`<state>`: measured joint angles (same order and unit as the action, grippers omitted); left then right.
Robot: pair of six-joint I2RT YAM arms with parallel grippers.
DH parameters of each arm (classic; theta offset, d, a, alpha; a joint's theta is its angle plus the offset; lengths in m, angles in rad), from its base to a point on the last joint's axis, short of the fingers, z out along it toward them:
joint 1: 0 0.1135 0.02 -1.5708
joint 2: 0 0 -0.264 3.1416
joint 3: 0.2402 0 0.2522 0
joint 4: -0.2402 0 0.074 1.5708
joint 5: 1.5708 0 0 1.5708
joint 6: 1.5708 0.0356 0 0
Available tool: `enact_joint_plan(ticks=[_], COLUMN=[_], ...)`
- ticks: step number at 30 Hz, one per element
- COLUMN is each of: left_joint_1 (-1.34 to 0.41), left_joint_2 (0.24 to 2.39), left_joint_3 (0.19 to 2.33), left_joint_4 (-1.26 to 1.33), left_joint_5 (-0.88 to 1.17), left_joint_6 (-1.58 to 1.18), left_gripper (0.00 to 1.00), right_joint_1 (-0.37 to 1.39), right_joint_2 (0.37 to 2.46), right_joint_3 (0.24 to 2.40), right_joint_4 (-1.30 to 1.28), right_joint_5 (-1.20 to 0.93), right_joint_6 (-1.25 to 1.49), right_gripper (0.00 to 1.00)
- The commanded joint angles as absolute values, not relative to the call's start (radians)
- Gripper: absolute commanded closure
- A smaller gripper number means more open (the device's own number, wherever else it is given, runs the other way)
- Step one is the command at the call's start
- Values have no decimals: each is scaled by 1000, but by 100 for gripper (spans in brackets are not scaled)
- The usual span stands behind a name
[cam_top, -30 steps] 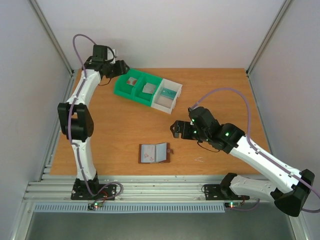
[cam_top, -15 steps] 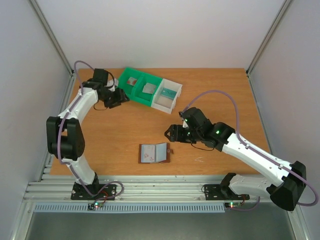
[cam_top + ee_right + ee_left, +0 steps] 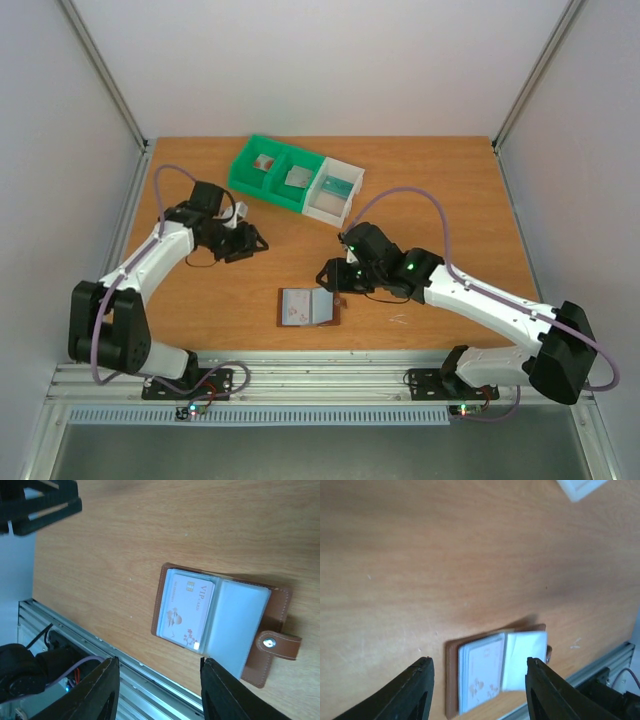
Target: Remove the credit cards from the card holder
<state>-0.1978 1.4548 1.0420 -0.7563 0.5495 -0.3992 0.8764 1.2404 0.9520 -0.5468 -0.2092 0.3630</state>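
On the left, the left hand hovers spread wide, apart from the card holder, which lies open and flat on the counter near the front edge, a pale credit card showing in its left pocket. Near its right side, the right hand is also spread and holds nothing. For the approach I would let one hand press the brown cover down while the other pinches only the card's edge and slides it out flat.
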Motion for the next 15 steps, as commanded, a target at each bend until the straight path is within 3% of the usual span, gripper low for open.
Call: enact_joint_plan(ticks=[1,15], left_joint_1=[-228,-328], left_joint_2=[1377,1347], left_joint_3=[940,697], left_joint_4=[-668,-410], left_joint_5=[621,706], left_joint_6=[-456,-589], left_gripper=[49,61], right_joint_1=[891,901], right_joint_2=[1274,1443], right_joint_3=[938,919], right_joint_4=[-461,-333], right_joint_5=[-232,-269], right_joint_6=[390,430], right_gripper=[56,67])
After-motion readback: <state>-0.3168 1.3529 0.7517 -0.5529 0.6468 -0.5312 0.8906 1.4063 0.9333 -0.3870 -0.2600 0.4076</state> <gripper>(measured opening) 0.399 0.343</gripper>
